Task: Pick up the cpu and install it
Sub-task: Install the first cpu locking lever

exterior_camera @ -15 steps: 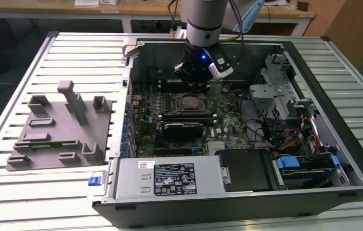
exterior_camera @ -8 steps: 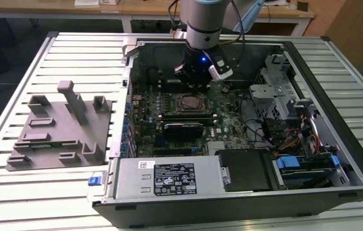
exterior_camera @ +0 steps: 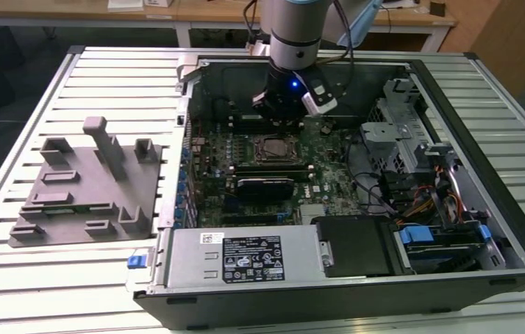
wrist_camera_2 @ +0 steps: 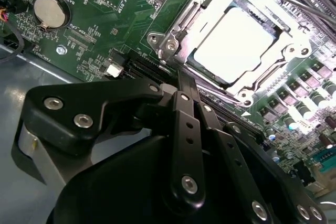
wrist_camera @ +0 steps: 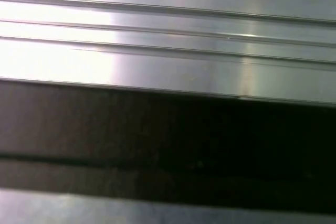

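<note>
Slatted metal table | cpu seated in socket | gripper closed, empty, beside socket

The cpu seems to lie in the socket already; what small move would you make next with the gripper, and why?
Probably lift the gripper straight up a little. In the second wrist view the cpu lies flat inside the socket frame, while the gripper's black linkage sits beside the socket, apart from the chip. A straight rise should avoid nearby motherboard parts.

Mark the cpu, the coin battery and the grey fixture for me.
cpu (wrist_camera_2: 235, 39): second wrist view, middle of its pale silver top, inside the socket frame.
coin battery (wrist_camera_2: 48, 12): second wrist view, centre of its round face.
grey fixture (exterior_camera: 67, 202): exterior view, flat base between the upright blocks.
</note>
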Motion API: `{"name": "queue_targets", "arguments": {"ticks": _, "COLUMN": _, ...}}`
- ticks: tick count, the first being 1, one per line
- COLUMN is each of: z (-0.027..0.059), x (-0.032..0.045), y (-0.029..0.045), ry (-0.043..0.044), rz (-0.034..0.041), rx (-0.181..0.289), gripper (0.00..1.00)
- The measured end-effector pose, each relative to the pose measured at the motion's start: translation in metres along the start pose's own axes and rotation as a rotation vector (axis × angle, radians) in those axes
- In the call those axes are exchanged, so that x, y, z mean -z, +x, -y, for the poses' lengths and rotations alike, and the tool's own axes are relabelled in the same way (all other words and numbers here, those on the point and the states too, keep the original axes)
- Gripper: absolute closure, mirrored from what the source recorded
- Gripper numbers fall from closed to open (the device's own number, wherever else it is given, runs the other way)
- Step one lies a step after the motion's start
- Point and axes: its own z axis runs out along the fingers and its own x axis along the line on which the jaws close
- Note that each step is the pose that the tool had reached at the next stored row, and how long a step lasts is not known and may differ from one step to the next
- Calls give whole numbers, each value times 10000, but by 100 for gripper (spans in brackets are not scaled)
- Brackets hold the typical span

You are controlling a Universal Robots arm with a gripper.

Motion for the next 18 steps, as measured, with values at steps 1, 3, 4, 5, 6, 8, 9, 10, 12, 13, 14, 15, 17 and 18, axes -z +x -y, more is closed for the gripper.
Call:
{"name": "queue_targets", "arguments": {"ticks": 1, "z": 1, "x": -2, "y": 0, "ry": 57, "rz": -5, "rx": 0, "gripper": 89}}
{"name": "queue_targets", "arguments": {"ticks": 3, "z": 1, "x": -11, "y": 0, "ry": 165, "rz": -11, "rx": -1, "gripper": 89}}
{"name": "queue_targets", "arguments": {"ticks": 4, "z": 2, "x": -17, "y": 0, "ry": 219, "rz": -15, "rx": -1, "gripper": 89}}
{"name": "queue_targets", "arguments": {"ticks": 5, "z": 2, "x": -25, "y": 0, "ry": 268, "rz": -19, "rx": -1, "gripper": 89}}
{"name": "queue_targets", "arguments": {"ticks": 6, "z": 3, "x": -32, "y": 0, "ry": 316, "rz": -24, "rx": -1, "gripper": 89}}
{"name": "queue_targets", "arguments": {"ticks": 8, "z": 4, "x": -47, "y": -2, "ry": 375, "rz": -31, "rx": 0, "gripper": 89}}
{"name": "queue_targets", "arguments": {"ticks": 9, "z": 2, "x": -53, "y": -3, "ry": 382, "rz": -32, "rx": -1, "gripper": 89}}
{"name": "queue_targets", "arguments": {"ticks": 10, "z": 1, "x": -59, "y": -5, "ry": 380, "rz": -31, "rx": -2, "gripper": 89}}
{"name": "queue_targets", "arguments": {"ticks": 12, "z": -2, "x": -65, "y": -9, "ry": 374, "rz": -30, "rx": -3, "gripper": 89}}
{"name": "queue_targets", "arguments": {"ticks": 13, "z": -3, "x": -66, "y": -10, "ry": 356, "rz": -29, "rx": -2, "gripper": 89}}
{"name": "queue_targets", "arguments": {"ticks": 14, "z": -4, "x": -68, "y": -12, "ry": 320, "rz": -25, "rx": -1, "gripper": 89}}
{"name": "queue_targets", "arguments": {"ticks": 15, "z": -6, "x": -68, "y": -12, "ry": 272, "rz": -23, "rx": -1, "gripper": 89}}
{"name": "queue_targets", "arguments": {"ticks": 17, "z": -8, "x": -68, "y": -12, "ry": 177, "rz": -19, "rx": 0, "gripper": 89}}
{"name": "queue_targets", "arguments": {"ticks": 18, "z": -7, "x": -66, "y": -10, "ry": 124, "rz": -19, "rx": 0, "gripper": 89}}
